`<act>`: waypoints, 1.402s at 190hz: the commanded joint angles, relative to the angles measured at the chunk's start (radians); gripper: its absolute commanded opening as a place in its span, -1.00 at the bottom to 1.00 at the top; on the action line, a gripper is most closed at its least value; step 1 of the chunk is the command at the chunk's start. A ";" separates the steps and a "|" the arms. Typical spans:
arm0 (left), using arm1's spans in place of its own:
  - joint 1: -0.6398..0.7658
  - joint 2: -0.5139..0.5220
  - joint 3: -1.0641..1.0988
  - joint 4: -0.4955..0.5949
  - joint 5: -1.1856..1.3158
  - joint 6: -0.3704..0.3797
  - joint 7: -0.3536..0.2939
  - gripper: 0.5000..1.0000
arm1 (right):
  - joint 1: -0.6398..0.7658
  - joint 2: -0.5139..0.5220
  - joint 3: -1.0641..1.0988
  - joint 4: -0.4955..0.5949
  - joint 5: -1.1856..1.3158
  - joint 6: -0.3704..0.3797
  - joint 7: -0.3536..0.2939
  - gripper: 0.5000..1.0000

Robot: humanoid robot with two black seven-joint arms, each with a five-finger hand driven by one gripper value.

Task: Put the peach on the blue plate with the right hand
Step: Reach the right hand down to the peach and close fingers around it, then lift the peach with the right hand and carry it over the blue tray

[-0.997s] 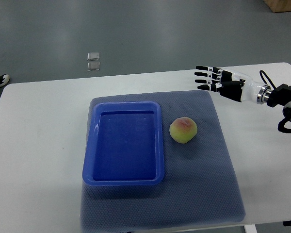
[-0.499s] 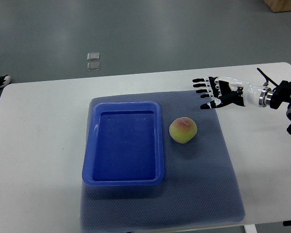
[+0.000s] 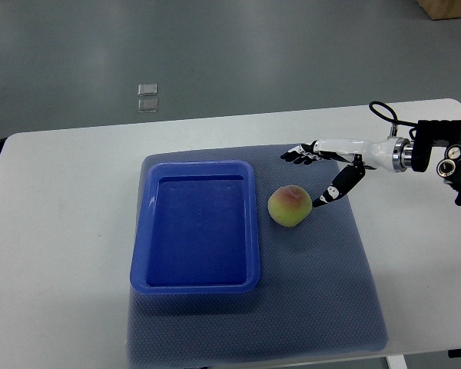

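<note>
A yellow-green peach (image 3: 290, 206) with a pink blush lies on the grey mat (image 3: 323, 292), just right of the blue plate (image 3: 196, 280), a deep rectangular tray that holds nothing. My right hand (image 3: 307, 177) reaches in from the right edge. Its fingers (image 3: 296, 156) are spread above and behind the peach, and its thumb (image 3: 330, 192) points down close to the peach's right side. The hand is open and holds nothing. The left arm does not show.
The mat lies on a white table (image 3: 61, 231). Two small clear squares (image 3: 147, 97) lie on the grey floor beyond the table's far edge. A wooden box corner (image 3: 449, 8) shows at the top right.
My right hand has moved left and down toward the peach and turned, so the fingers and thumb now bracket it. The peach and plate have not moved.
</note>
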 commanded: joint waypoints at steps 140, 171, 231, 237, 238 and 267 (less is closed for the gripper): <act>0.000 0.000 0.000 0.000 0.000 -0.001 0.000 1.00 | -0.001 0.114 -0.070 -0.033 -0.257 -0.118 -0.011 0.62; 0.000 0.000 0.000 0.000 0.000 0.001 0.000 1.00 | -0.001 0.114 -0.070 -0.033 -0.259 -0.119 -0.011 0.25; 0.000 0.000 0.000 0.000 0.000 0.001 0.000 1.00 | 0.028 0.108 -0.069 -0.032 -0.266 -0.121 -0.009 -1.00; 0.000 0.000 0.000 0.000 0.000 0.001 0.000 1.00 | 0.030 0.107 -0.069 -0.032 -0.266 -0.119 -0.009 -1.00; 0.000 0.000 0.000 0.000 0.000 0.001 0.000 1.00 | 0.030 0.107 -0.069 -0.032 -0.266 -0.119 -0.009 -1.00; 0.000 0.000 0.000 0.000 0.000 0.001 0.000 1.00 | 0.070 0.101 -0.064 -0.027 -0.256 -0.138 0.001 -1.00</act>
